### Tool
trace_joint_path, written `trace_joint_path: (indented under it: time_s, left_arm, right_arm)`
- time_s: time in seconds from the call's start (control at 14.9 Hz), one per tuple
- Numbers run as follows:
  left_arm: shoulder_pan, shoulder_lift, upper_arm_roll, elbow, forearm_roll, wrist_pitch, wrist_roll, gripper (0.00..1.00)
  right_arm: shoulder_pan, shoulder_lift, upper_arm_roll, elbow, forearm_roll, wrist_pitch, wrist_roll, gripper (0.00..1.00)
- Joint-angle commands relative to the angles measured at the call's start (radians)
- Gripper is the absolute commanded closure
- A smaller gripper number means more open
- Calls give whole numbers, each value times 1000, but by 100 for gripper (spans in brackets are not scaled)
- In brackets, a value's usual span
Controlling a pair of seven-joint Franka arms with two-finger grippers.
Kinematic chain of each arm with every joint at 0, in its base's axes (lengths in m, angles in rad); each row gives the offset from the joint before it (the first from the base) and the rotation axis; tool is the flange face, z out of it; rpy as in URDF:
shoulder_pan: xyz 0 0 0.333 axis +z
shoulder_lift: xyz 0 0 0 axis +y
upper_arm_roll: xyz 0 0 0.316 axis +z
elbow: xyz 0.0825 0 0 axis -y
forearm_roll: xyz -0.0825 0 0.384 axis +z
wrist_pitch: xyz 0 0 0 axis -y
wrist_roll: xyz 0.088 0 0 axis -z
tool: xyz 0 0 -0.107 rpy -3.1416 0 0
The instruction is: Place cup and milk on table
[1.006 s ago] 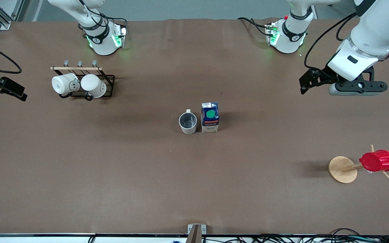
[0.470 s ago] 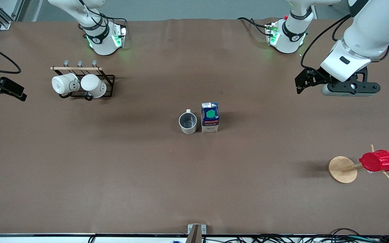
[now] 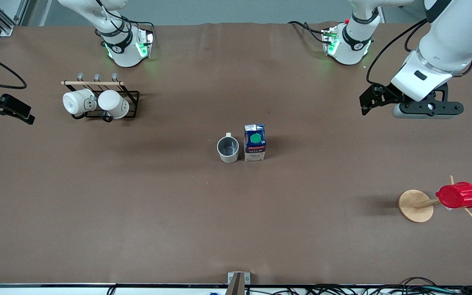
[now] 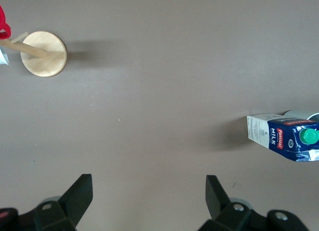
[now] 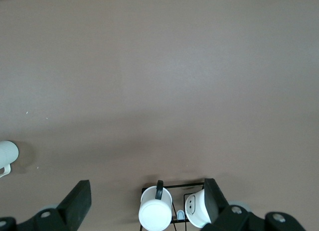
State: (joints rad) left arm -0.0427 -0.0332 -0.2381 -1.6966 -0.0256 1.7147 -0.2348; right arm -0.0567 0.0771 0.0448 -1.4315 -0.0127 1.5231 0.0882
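Front view: high camera across the table [image 3: 137, 213], facing the arm bases, whole tabletop in frame. Left wrist view: looks down from well above, shares the milk [image 4: 286, 139] and wooden stand [image 4: 44, 54] with front view. Right wrist view: also looks down from high up, shares the mug rack [image 5: 177, 191] and, at frame edge, the cup [image 5: 7, 155]. Wrist views barely overlap.
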Motion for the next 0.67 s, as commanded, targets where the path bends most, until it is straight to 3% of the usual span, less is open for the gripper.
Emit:
trace_joint_path:
  time_s: [0.0,0.2,0.6]
  left_arm:
    - [-38,1,32,20,12,-27,3,0]
    - [-91,-11,109,11,9,-27,5,0]
    - [-85,-27,114,-14,10,-17,5,0]
  right_arm:
    - [-6,-30,-5,-33,27,5,-22,0]
    - [-6,-30,-5,-33,25,2,-22,0]
    - [-8,-30,-5,-33,27,0,-22,0]
